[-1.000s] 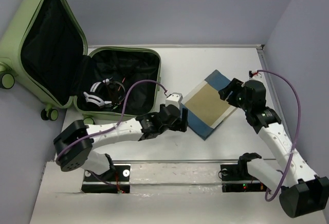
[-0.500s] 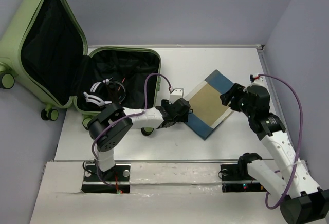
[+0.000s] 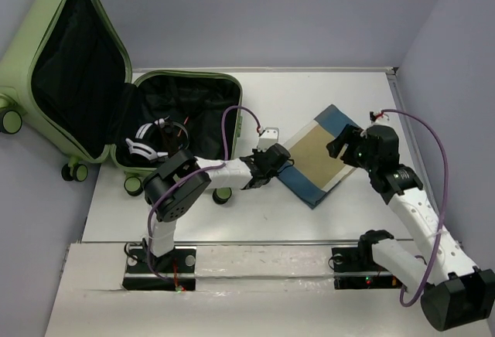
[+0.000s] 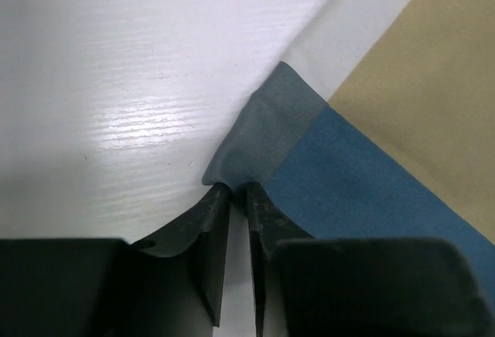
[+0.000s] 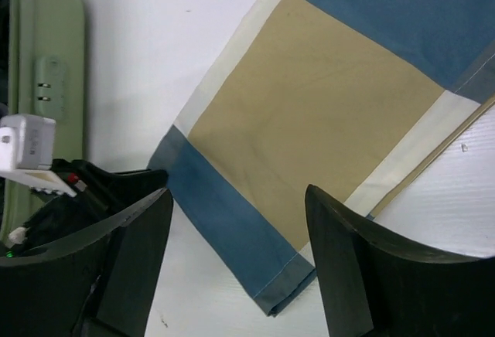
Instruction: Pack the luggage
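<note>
Packing partly done. Large light-green hard-shell luggage [image 3: 23, 55] lies open at the far left of the white surface [image 3: 255, 213], lid propped up, black-lined base flat. Already inside: white-and-black headphones [image 3: 147, 144], plus some thin wires beside them, too tangled to count.

Left to pack: flat folded blue, tan and white cloth [image 3: 317, 155], lying on the surface right of the luggage, apart from it.

Left gripper [image 4: 236, 190] is at the cloth's near-left corner, jaws almost together. The corner is puckered up at the tips, so it looks pinched. Right gripper [image 5: 236, 198] hangs over the cloth's right side, jaws wide apart, holding nothing.

Judged step: pick-up of the cloth just starting. The lift, the carry into the luggage base and closing the lid are not yet done.

Counts: one luggage, one cloth, one pair of headphones, two grippers.
</note>
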Controlling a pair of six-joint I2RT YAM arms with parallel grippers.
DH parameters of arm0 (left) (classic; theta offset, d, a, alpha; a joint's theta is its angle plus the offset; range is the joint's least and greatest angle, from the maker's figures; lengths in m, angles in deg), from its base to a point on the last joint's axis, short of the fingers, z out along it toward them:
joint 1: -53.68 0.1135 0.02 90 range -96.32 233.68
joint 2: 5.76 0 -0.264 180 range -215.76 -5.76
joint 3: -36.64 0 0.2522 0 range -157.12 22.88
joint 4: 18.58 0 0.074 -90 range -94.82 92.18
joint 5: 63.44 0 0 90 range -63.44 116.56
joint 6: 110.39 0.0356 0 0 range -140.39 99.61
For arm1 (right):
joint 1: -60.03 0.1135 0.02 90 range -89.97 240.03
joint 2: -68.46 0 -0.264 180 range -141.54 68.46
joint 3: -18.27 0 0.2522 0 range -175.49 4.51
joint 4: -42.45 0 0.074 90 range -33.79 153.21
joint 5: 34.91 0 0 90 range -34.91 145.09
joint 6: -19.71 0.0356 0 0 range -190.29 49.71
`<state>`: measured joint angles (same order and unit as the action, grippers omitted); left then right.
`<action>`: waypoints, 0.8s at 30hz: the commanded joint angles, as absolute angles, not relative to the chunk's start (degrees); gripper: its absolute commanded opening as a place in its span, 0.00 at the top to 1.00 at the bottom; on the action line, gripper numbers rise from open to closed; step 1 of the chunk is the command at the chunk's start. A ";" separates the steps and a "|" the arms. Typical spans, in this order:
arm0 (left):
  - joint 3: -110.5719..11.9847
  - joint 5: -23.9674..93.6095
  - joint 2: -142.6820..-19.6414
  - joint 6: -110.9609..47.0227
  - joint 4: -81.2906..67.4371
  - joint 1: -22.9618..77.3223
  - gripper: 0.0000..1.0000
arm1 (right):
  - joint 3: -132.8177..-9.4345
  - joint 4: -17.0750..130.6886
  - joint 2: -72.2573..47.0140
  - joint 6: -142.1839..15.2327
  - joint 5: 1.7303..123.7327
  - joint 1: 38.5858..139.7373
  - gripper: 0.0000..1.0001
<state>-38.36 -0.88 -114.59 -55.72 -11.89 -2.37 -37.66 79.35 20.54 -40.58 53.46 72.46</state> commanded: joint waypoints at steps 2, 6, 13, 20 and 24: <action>-39.53 -4.99 -115.71 -53.88 -11.94 -0.99 0.93 | -41.63 76.25 13.63 -42.95 48.16 70.24 0.22; -39.26 -6.49 -113.51 -52.82 -11.85 -0.02 0.94 | -45.58 75.81 3.88 -44.45 48.05 61.31 0.17; -38.91 -8.60 -111.40 -50.54 -13.17 1.29 0.94 | -51.91 74.67 -15.02 -46.12 41.30 53.62 0.10; -38.65 -5.70 -111.31 -49.13 -16.16 2.53 0.94 | -55.34 74.58 -26.63 -46.12 41.11 50.72 0.06; -37.42 -4.12 -110.70 -48.87 -18.09 3.14 0.94 | -55.61 74.49 -29.97 -45.24 44.35 50.72 0.08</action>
<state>-38.53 -3.33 -115.07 -49.71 -13.55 2.44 -52.66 76.20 -28.49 -45.30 43.04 51.04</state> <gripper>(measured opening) 0.069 0.934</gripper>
